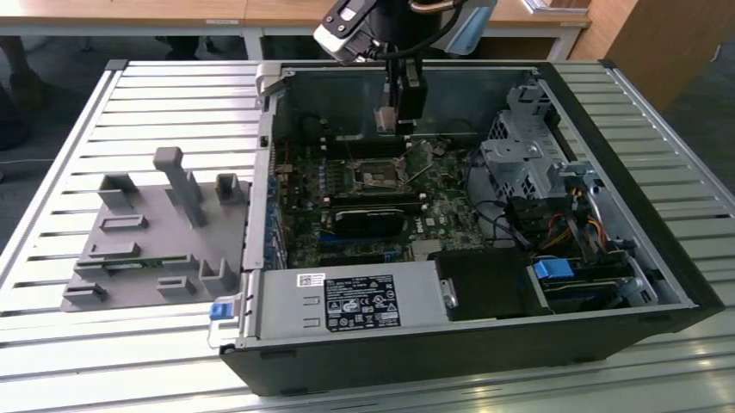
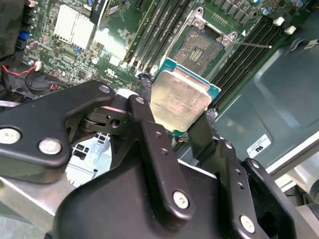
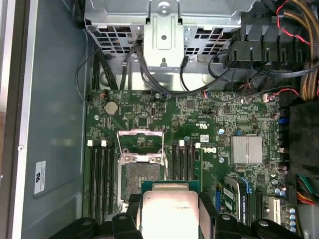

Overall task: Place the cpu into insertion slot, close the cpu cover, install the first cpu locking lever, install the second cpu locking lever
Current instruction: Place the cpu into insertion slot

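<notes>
claw: is pinching the cpu by its sides
cpu: is hanging near the insertion slot
cpu cover: is standing open

- Slatted metal table spreads right across the scene, its pale grey ribs running side to side.
- Bright glare on the nearest slats.
- Behind it, wooden desks on white legs.
- At the exterior view's right, a wooden panel and dark floor beside it.
</notes>
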`<state>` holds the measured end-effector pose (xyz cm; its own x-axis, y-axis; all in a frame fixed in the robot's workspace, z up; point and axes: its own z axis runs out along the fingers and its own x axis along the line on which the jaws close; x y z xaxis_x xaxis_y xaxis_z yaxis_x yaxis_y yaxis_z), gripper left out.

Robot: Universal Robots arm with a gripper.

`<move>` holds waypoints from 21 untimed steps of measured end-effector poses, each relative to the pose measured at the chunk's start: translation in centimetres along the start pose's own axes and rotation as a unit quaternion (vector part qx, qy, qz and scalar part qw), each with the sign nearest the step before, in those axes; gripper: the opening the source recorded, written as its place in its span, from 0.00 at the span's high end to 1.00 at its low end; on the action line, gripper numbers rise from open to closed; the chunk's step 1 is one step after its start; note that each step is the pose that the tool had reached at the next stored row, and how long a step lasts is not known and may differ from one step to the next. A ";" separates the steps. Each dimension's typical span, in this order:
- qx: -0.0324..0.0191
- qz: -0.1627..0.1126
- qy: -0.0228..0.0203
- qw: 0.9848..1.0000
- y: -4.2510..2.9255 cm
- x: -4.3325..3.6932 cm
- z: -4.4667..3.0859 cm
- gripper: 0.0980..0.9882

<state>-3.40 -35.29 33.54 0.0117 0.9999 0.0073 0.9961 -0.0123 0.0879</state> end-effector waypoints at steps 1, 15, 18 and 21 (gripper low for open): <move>0.000 0.000 0.000 1.000 0.00 0.03 0.10 0.50; 0.000 0.008 -0.004 1.000 -0.13 0.14 1.44 0.50; 0.000 0.009 -0.006 1.000 -0.15 0.14 1.70 0.50; 0.000 0.014 -0.009 1.000 -0.18 0.14 1.97 0.50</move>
<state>-3.40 -35.13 31.57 0.0402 0.9992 -0.0073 0.9953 -0.0394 0.0882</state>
